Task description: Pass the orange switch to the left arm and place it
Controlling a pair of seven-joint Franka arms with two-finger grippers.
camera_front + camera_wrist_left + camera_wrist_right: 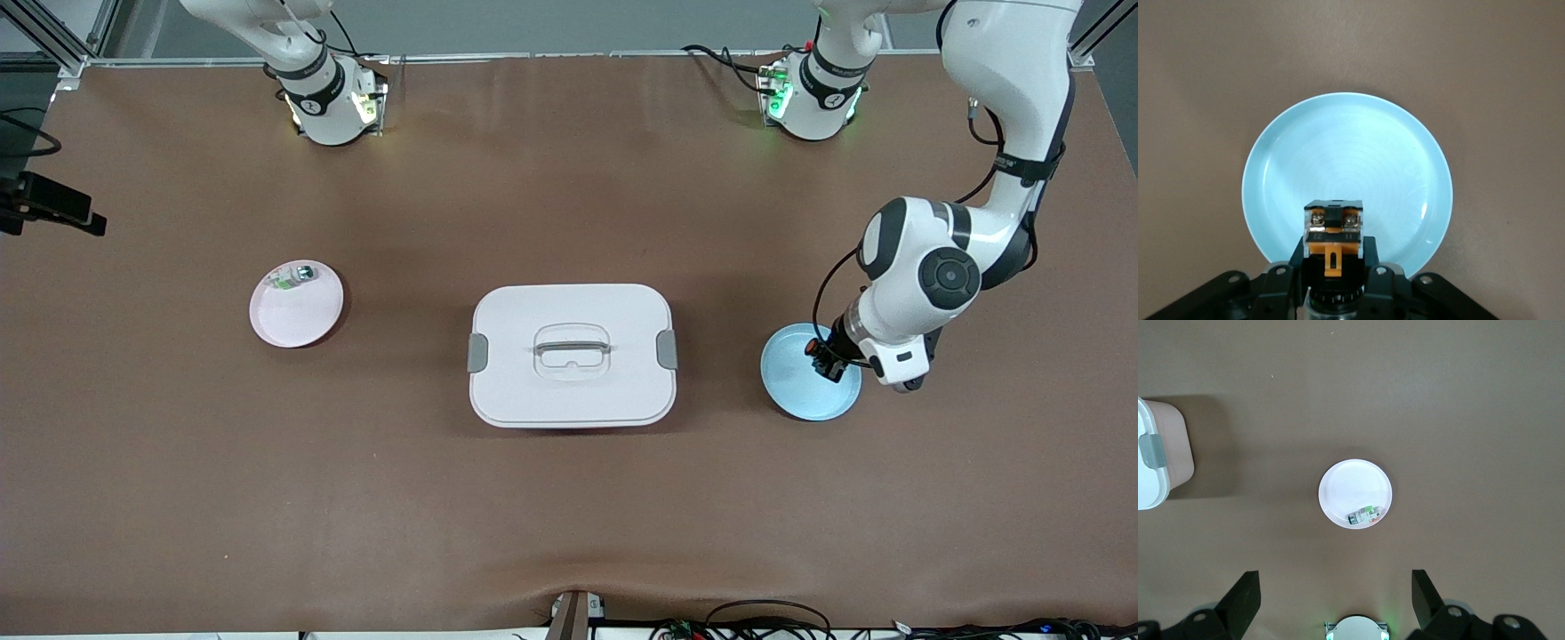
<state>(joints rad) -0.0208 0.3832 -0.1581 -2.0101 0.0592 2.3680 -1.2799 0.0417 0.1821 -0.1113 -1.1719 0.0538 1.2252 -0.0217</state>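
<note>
The orange switch point(813, 347), with its black end, sits between the fingers of my left gripper point(827, 360), which is shut on it over the light blue plate point(805, 387). In the left wrist view the switch point(1333, 235) is held above that plate point(1351, 153), which has nothing on it. The white box point(533, 391) with grey clips stands in the middle of the table, and its corner shows in the right wrist view point(1155, 463). My right gripper point(1335, 600) is open and empty, high over the pink plate point(1351, 487). It is at the left edge of the front view.
The pink plate point(298, 311) lies toward the right arm's end of the table with a small green-white-silver part point(293, 277) on its rim side nearest the robots; the part also shows in the right wrist view point(1365, 515). Cables run along the table's edge nearest the camera.
</note>
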